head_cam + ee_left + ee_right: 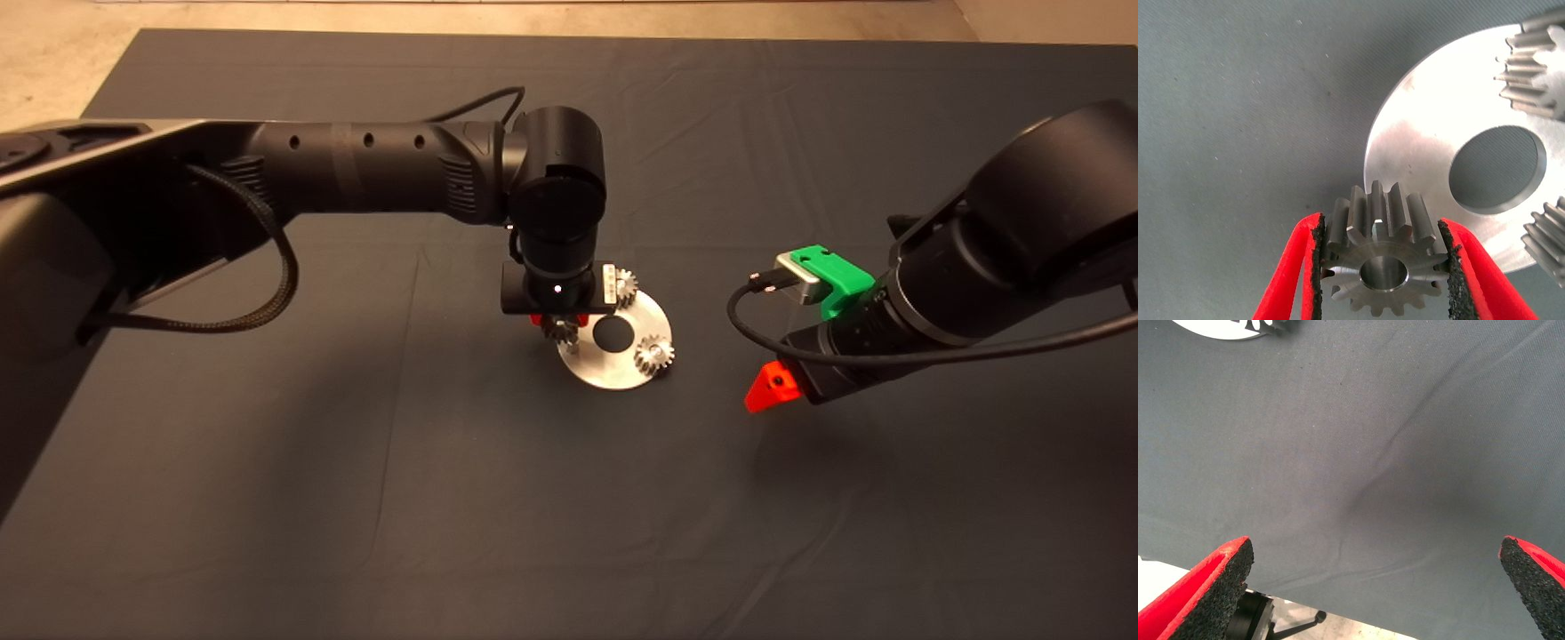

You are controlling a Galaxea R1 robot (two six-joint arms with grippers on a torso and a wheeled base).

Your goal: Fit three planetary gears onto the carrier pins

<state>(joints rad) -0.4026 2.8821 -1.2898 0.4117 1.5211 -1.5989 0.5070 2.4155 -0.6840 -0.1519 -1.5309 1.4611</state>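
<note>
— Dark mat (373,498) runs bare along its near edge. How far along is it?

— Two gears (654,354) sit on the disc (613,366). I judge one is left: the third gear (1382,265), clamped in the left gripper (1382,267) at the disc's near-left rim.

— And room?

— Plenty. The right gripper (1375,580) hangs spread wide and empty, toward the mat's right edge, well apart.

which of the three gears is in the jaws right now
The gear at the disc's edge, clamped by the left gripper. The other two gears sit untouched on the disc.
</note>
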